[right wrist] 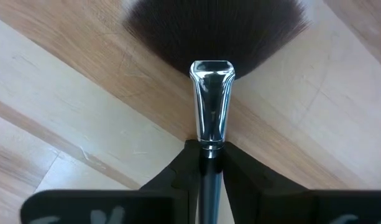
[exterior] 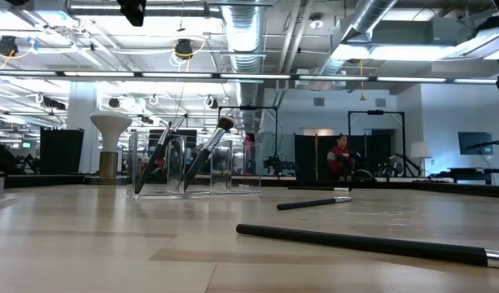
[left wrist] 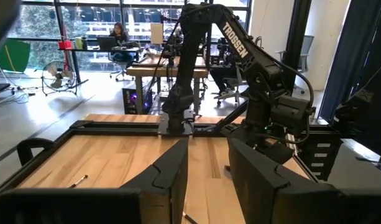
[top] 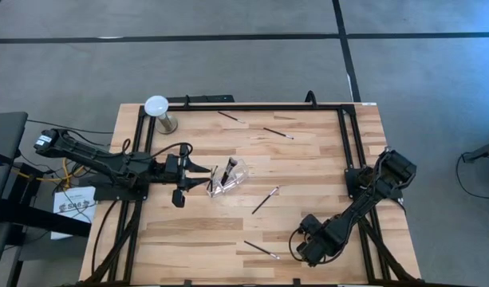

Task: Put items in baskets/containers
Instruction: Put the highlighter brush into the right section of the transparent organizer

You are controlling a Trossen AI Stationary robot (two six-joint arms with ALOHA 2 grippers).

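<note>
Wooden table point(top: 308, 159): right gripper point(right wrist: 210, 163) grips fan brush point(right wrist: 212, 37)

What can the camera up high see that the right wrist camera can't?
Only the high view shows the clear cup with brushes inside, loose brushes on the table, the white-domed stand and the left gripper beside the cup. Only the right wrist view shows the fan brush close up, its handle between the right gripper's fingers. Both show the wooden tabletop.
</note>
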